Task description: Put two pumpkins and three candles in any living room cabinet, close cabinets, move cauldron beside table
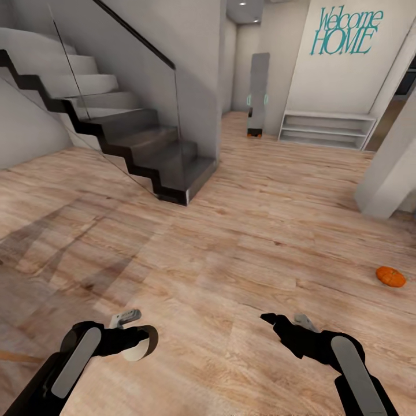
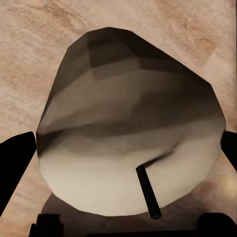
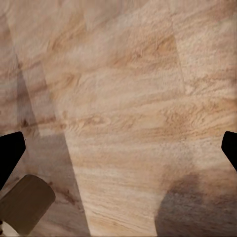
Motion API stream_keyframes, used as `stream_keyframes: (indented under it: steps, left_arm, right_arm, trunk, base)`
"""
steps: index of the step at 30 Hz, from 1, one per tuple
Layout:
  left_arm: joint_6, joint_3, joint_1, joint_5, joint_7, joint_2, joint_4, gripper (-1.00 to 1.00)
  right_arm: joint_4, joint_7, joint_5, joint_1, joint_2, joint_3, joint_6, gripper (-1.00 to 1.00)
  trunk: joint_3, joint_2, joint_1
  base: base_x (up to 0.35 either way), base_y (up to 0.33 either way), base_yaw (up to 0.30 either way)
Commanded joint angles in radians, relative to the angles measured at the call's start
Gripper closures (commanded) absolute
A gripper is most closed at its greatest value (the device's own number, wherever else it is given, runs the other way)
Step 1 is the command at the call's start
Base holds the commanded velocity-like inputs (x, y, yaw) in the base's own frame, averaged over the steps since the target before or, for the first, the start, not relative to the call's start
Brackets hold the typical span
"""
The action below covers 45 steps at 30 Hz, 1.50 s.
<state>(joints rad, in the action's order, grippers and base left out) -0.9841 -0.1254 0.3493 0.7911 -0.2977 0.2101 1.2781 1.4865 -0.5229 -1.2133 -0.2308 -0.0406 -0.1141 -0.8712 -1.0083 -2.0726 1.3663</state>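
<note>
left end effector (image 1: pixel 140 342) grips a candle (image 2: pixel 131 133); pumpkin (image 1: pixel 390 276) lies on floor (image 1: pixel 231 242).

Counted: one pumpkin (image 1: pixel 391 276) on the floor, far right. One candle (image 2: pixel 131 128), near left. Two grippers, one staircase (image 1: pixel 133 136), one low white shelf (image 1: pixel 326 130).

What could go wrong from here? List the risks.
The left gripper is shut on a candle held out over bare wood floor; a jolt while driving might drop it. The pumpkin lies on the floor at the robot's right, near a pillar, so turning the base could nudge it.
</note>
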Motion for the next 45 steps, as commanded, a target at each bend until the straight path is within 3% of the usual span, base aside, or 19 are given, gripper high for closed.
stream_keyframes:
  steps: [1, 6, 26, 34, 45]
  left_arm:
    - [-0.001, -0.002, 0.0, 0.014, -0.01, 0.002, 0.002, 1.0]
    - [-0.001, -0.002, 0.0, 0.016, -0.009, 0.003, 0.008, 1.0]
    - [-0.001, -0.002, 0.0, 0.016, -0.009, 0.002, 0.01, 1.0]
    - [-0.001, -0.002, 0.0, 0.016, -0.009, -0.001, 0.01, 1.0]
    - [-0.001, -0.002, 0.0, 0.016, -0.009, 0.003, 0.01, 1.0]
  right_arm:
    - [0.0, 0.006, -0.01, -0.001, -0.001, -0.001, -0.003, -1.0]
    - [-0.001, 0.035, -0.009, -0.001, -0.002, -0.001, -0.002, -1.0]
    - [-0.003, 0.038, -0.009, -0.001, -0.001, -0.002, -0.002, -1.0]
    - [-0.009, 0.038, -0.011, -0.001, -0.001, -0.039, -0.002, -1.0]
    - [-0.038, 0.038, -0.011, -0.001, 0.0, -0.045, -0.002, -1.0]
  trunk:
    - [-0.002, 0.0, 0.0]
    - [-0.005, 0.0, 0.0]
    - [-0.02, 0.0, 0.0]
    - [-0.026, 0.0, 0.0]
    - [-0.035, 0.0, 0.0]
  base:
    - [0.0, 0.0, -0.226]
    - [0.007, 0.0, -0.226]
    - [0.051, 0.0, -0.226]
    - [0.0, 0.0, -0.226]
    - [0.107, 0.0, -0.226]
